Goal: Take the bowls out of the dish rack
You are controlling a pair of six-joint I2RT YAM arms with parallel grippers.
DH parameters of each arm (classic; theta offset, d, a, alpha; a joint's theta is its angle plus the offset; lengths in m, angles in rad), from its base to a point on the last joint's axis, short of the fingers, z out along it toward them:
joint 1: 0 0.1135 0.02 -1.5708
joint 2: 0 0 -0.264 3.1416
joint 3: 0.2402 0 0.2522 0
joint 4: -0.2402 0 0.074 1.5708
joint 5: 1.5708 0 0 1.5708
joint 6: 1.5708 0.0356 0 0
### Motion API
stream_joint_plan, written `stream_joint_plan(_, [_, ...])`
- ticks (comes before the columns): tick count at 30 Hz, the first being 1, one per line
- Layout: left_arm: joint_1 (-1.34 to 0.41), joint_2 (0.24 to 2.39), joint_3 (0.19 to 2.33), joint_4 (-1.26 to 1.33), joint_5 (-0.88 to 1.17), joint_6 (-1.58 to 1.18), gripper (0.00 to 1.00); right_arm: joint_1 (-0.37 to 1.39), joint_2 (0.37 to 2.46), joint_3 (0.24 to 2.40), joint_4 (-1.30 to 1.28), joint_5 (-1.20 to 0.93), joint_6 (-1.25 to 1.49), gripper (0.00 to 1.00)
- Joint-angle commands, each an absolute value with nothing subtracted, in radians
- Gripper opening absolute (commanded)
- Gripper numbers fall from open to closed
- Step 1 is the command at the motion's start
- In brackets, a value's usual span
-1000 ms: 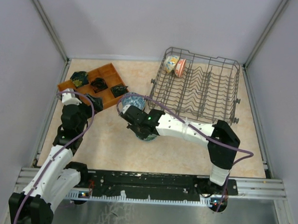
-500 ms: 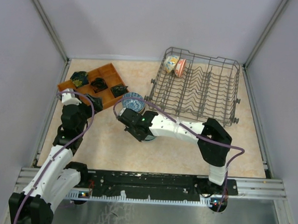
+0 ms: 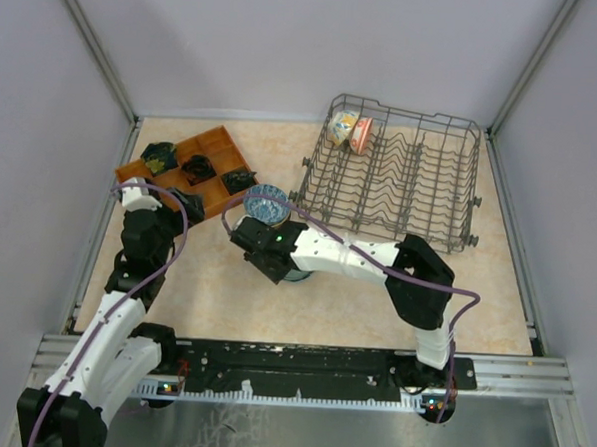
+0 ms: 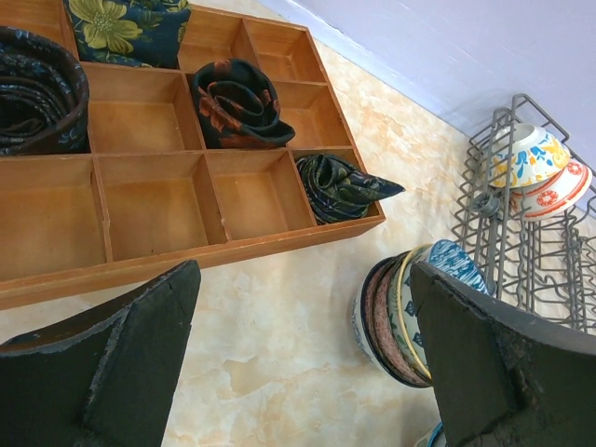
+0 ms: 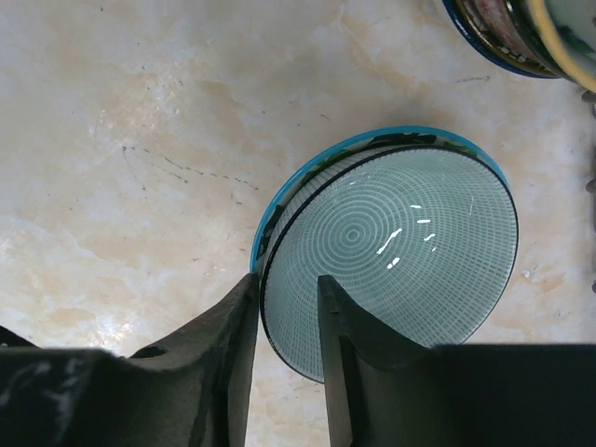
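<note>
**Teal bowl rests in another bowl, rim loosely straddled**

Pale teal and finely ringed inside, the bowl [image 5: 400,261] sits nested in a blue-rimmed one on the marbled table [image 5: 140,140], near the stack of bowls [image 3: 266,204] gathered by the dish rack [image 3: 401,179]. The right gripper [image 5: 287,284] straddles its rim, one finger inside and one outside, jaws narrowly parted. The hold looks loose rather than pinched. The left gripper [image 4: 303,279] hangs wide open and empty by the wooden tray [image 4: 140,242], clear of the work. Two bowls [image 3: 349,131] stand in the rack's far corner, probably next.
</note>
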State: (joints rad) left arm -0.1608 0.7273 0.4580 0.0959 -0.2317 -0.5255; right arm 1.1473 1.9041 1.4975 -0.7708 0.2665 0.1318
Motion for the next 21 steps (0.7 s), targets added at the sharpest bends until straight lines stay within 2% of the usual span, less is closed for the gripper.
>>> stream_joint_plan(1, [-0.153,0.711,0.48,0.09,-0.244,-0.515,0.99,1.162,1.881,1.556,-0.766,0.297,0.132,0.36])
stream_joint_plan(3, [-0.154,0.713,0.478,0.089,-0.244,-0.517,0.99,1.165,1.864,1.552,-0.757,0.298,0.132,0.4])
stream_joint_plan(10, [-0.154,0.709,0.478,0.088,-0.242,-0.516,0.99,1.17,1.754,1.543,-0.724,0.314,0.131,0.41])
stream_joint_plan(14, [-0.154,0.707,0.476,0.087,-0.242,-0.518,0.99,1.159,1.608,1.526,-0.657,0.393,0.107,0.52])
stream_joint_plan(18, [-0.155,0.71,0.474,0.091,-0.234,-0.52,0.99,1.038,1.478,1.479,-0.54,0.421,0.11,0.52])
stream_joint_plan(21, [-0.153,0.711,0.471,0.095,-0.232,-0.524,0.99,0.898,1.361,1.375,-0.37,0.356,0.118,0.54])
